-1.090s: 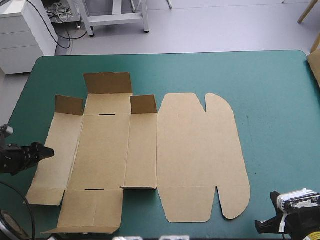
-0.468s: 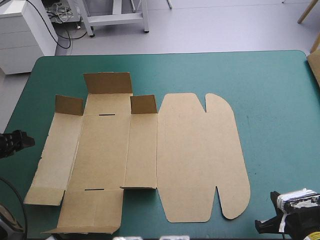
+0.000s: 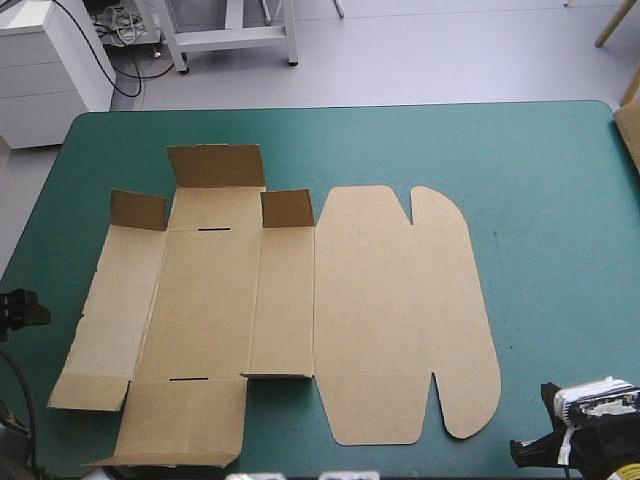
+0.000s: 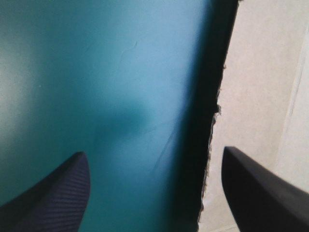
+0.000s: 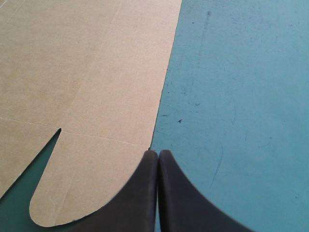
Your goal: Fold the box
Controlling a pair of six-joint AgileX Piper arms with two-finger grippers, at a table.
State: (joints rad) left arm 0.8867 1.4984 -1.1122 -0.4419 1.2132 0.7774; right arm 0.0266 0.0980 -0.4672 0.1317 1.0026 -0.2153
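The brown box [image 3: 290, 300] lies as a cut sheet on the teal-green cover, with three short flaps [image 3: 215, 165] raised along its far side. Its rounded lid panel [image 3: 400, 310] lies flat toward the right. My left gripper [image 3: 22, 308] is at the table's left edge, apart from the box. In the left wrist view it [image 4: 154, 193] is open over bare cover, and the box's ragged edge [image 4: 260, 96] runs beside one finger. My right gripper [image 3: 528, 450] is at the near right corner. It [image 5: 158, 154] is shut, its tip just off the lid's rounded corner [image 5: 87, 72].
Bare teal-green cover [image 3: 550, 250] stretches from the lid to the table's right edge. A tan board edge [image 3: 630, 125] shows at the far right edge. A strip of cover [image 3: 400, 140] lies beyond the box's far side.
My left gripper has drawn back to the left, off the box's left panel to the table's edge. That panel has settled slightly. The right arm has not moved.
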